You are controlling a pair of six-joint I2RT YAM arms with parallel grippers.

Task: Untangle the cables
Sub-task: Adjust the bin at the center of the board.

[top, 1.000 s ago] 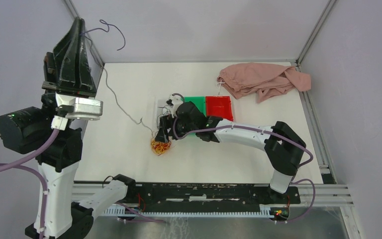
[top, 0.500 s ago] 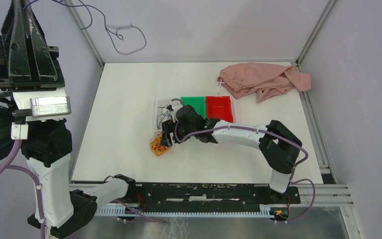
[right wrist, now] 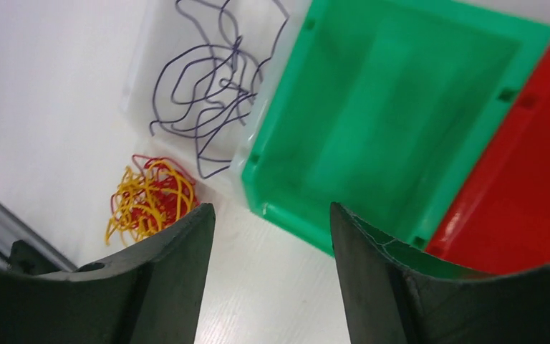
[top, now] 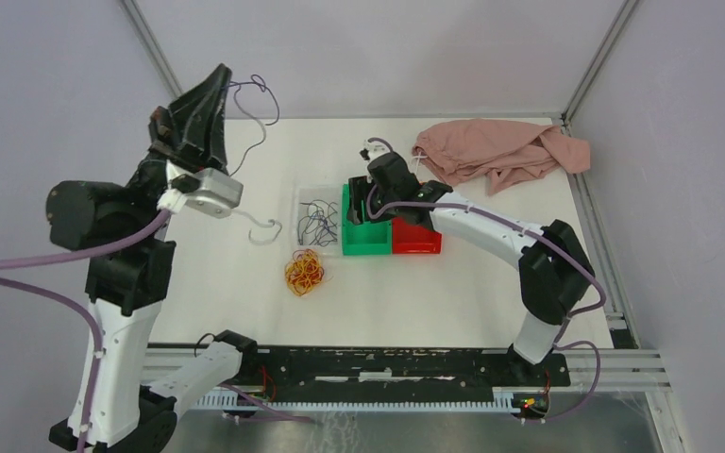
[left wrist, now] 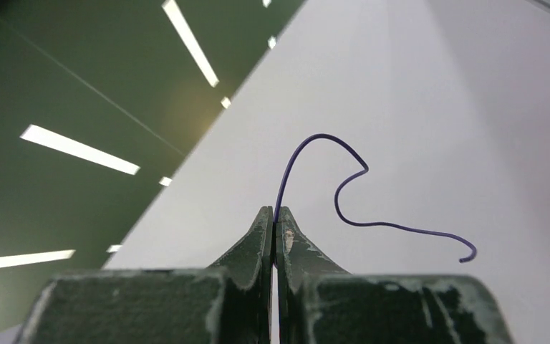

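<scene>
A red and yellow-orange tangle of cables (top: 304, 272) lies on the white table, also low left in the right wrist view (right wrist: 150, 201). Several loose purple cables (top: 319, 219) lie in a clear tray (right wrist: 143, 86). My left gripper (top: 221, 74) is raised high at the left, shut on one purple cable (left wrist: 329, 137) that curls out past its fingertips (left wrist: 265, 222). That strand (top: 262, 99) loops in the air and trails down towards the table. My right gripper (top: 359, 208) hangs open over the near-left corner of the green bin (right wrist: 387, 122), its jaws (right wrist: 272, 215) holding nothing.
A red bin (top: 416, 232) stands against the right side of the green bin (top: 370, 236). A pink cloth (top: 496, 151) is bunched at the back right. Metal frame posts and a rail along the near edge bound the table.
My left arm swung down and right with the purple cable, now pulled free of the tangle. My right gripper left the tangle, moved back-right over the green bin, and its jaws narrowed somewhat.
</scene>
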